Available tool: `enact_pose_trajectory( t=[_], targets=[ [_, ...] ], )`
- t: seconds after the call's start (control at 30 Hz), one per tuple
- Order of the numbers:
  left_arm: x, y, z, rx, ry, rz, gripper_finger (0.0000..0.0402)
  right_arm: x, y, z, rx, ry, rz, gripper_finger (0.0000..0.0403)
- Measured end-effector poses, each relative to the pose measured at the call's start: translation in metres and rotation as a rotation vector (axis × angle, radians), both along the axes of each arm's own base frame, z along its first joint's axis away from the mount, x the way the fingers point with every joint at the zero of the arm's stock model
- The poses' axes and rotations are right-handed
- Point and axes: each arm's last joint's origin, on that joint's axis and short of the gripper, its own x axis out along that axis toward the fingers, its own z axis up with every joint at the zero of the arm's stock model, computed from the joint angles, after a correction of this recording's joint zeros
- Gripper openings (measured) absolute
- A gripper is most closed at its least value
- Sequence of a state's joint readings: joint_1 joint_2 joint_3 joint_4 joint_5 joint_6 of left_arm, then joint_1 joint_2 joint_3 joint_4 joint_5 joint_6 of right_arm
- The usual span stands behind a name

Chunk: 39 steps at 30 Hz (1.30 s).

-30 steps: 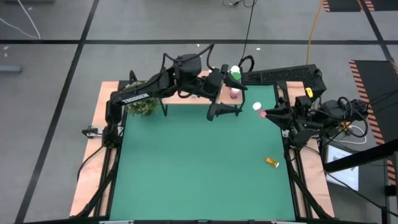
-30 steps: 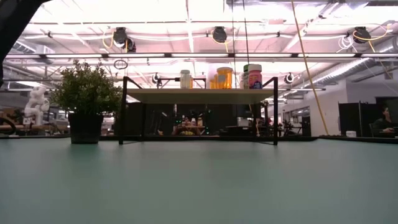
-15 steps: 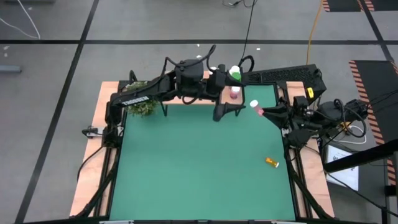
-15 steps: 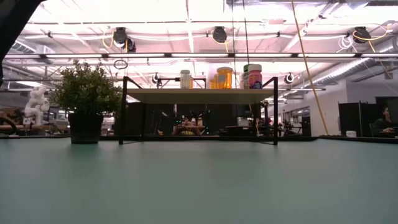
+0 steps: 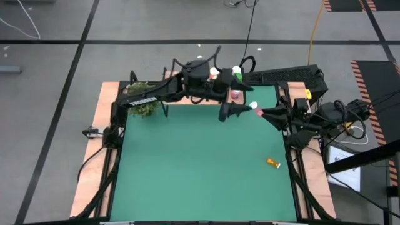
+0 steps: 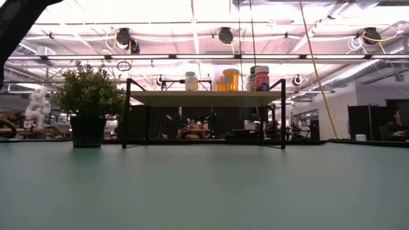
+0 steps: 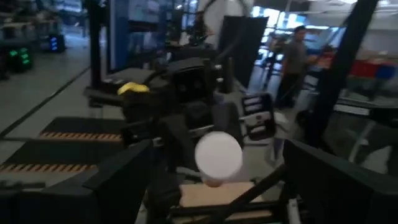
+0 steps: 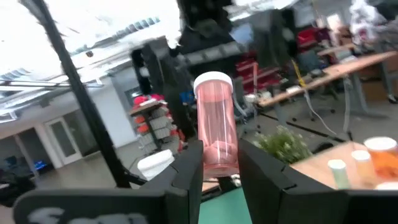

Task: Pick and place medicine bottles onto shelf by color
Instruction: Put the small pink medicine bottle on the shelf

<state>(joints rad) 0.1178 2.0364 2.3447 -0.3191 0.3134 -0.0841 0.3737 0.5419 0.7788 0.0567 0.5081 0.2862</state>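
Observation:
A pink medicine bottle (image 8: 216, 121) with a white cap (image 5: 255, 107) is held above the mat, just near of the shelf's right end, with my right gripper (image 5: 262, 113) shut on it. My left gripper (image 5: 240, 110) stands open right in front of the cap (image 7: 217, 155), its fingers (image 7: 121, 177) spread wide and touching nothing. The shelf (image 6: 204, 98) stands on its black legs at the far edge and carries several bottles, among them an orange one (image 6: 231, 79) and a pink one (image 5: 235, 94). An orange bottle (image 5: 273, 162) lies on its side on the mat. My right gripper pinches the pink bottle's lower body (image 8: 219, 155) between its two fingers (image 8: 186, 171), near the bottom end. The fingers reach in from the table's right, along the bottle. The bottle is clear of the mat, its cap end sticking out toward the left gripper.
A bushy plant (image 5: 142, 106) in a dark pot (image 6: 87, 131) stands by the shelf's left end. The left arm (image 5: 156, 95) lies over the shelf in the high view. The green mat (image 5: 187, 162) lies open in the middle and on the near side.
My left gripper has travelled toward the table's right edge, closing in on the pink bottle's cap, and stays open. My right gripper has shifted slightly toward the left with the bottle still held.

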Motion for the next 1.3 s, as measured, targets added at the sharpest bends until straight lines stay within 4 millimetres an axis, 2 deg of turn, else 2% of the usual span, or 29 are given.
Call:
enact_pose_trajectory(
  t=[0.1,0.5,0.67,0.83,1.3],
  targets=[
    [0.008,-0.005,-0.007,-0.033,0.002,-0.054,0.0357,0.000,0.001,0.003,-0.027,-0.032,0.021,0.0086],
    [0.013,-0.012,-0.004,-0.028,-0.074,-0.072,0.0296,0.001,0.002,0.006,-0.035,-0.054,0.037,0.0086],
    [0.022,-0.011,-0.012,-0.045,-0.083,-0.067,0.0287,0.000,0.002,0.008,-0.040,-0.084,0.053,0.0086],
    [0.018,-0.012,-0.006,-0.037,-0.107,-0.067,0.0279,0.000,0.002,0.008,-0.045,-0.083,0.052,0.0086],
    [0.019,-0.011,-0.009,-0.012,-0.089,-0.065,0.0242,0.000,0.002,0.009,-0.043,-0.086,0.050,0.0086]
  ],
)
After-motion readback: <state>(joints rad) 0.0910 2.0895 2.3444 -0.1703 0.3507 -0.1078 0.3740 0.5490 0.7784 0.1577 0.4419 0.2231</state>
